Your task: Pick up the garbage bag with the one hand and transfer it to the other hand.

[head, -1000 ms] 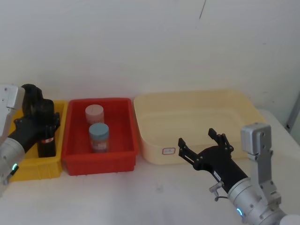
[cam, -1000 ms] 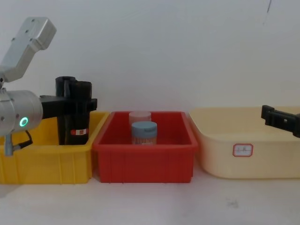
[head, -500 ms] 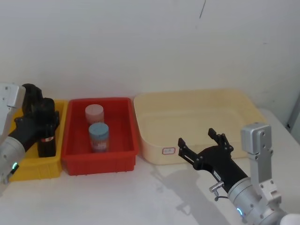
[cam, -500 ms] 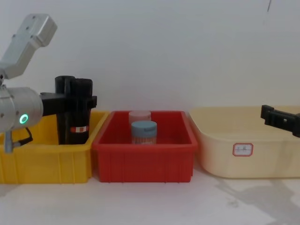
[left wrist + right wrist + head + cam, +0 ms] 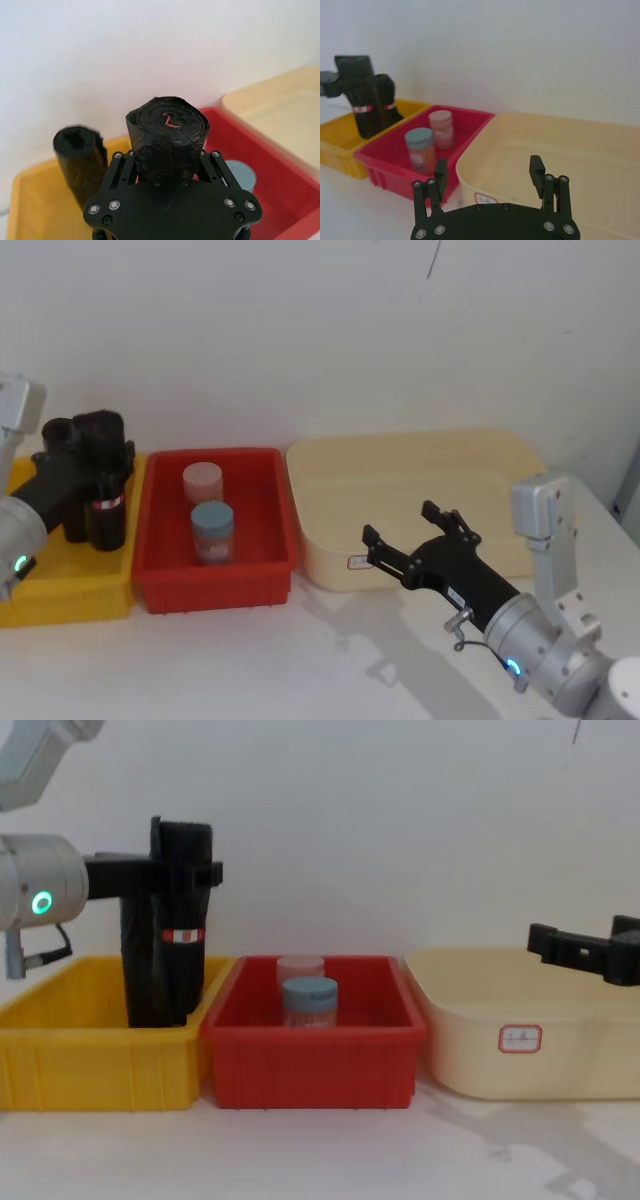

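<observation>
The garbage bag point(image 5: 183, 970), a thick black roll with a red-orange band, stands upright over the yellow bin point(image 5: 100, 1065). My left gripper point(image 5: 185, 872), on the green-ringed arm, is shut on its upper part. In the left wrist view the bag's rolled top point(image 5: 167, 122) pokes up between the fingers point(image 5: 120, 167). From the head view the bag point(image 5: 108, 515) hangs at the far left under the left gripper point(image 5: 95, 445). My right gripper point(image 5: 400, 525) is open and empty in front of the cream tub, well right of the bag; the right wrist view shows its point(image 5: 488, 170) spread fingers and the bag point(image 5: 370, 117) far off.
A slimmer wrinkly black roll point(image 5: 135, 970) stands in the yellow bin beside the bag. The red bin point(image 5: 215, 585) in the middle holds a pink-lidded jar point(image 5: 202, 480) and a blue-lidded jar point(image 5: 211, 530). A large cream tub point(image 5: 420, 448) sits at the right. White tabletop lies in front.
My left gripper has risen with the garbage bag, so its red band now sits well above the yellow bin's rim. The right gripper has shifted slightly left and up.
</observation>
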